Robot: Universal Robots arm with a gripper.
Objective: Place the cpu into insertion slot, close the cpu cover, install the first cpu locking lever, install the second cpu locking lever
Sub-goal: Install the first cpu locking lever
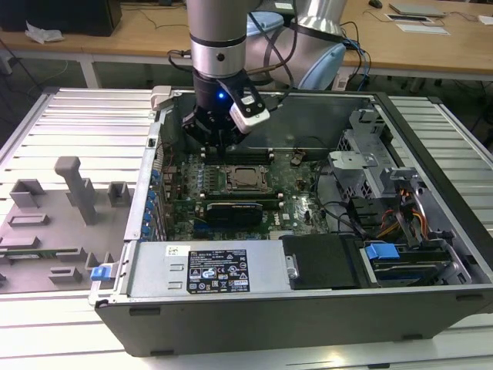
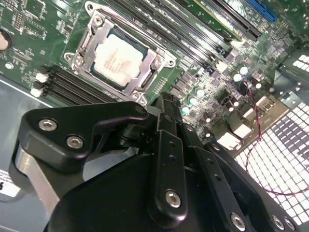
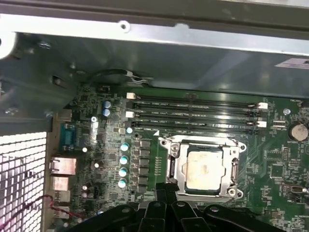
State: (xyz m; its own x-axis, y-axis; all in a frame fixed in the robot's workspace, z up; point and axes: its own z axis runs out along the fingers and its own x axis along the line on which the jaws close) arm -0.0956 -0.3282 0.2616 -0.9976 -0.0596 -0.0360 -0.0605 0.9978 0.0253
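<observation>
cpu (image 3: pixel 203 169) was seated in the insertion slot (image 3: pixel 173 167) on the green board (image 3: pixel 270 159). its pale top showed through the window of the cpu cover (image 3: pixel 200 143), which lay flat over it. gripper (image 3: pixel 167 186) hovered just beside the socket's edge, and i read its fingers as pressed together with nothing between them. in the exterior view it hung inside the open case (image 1: pixel 323 116), above the board and near the memory slots (image 3: pixel 193 113).
</observation>
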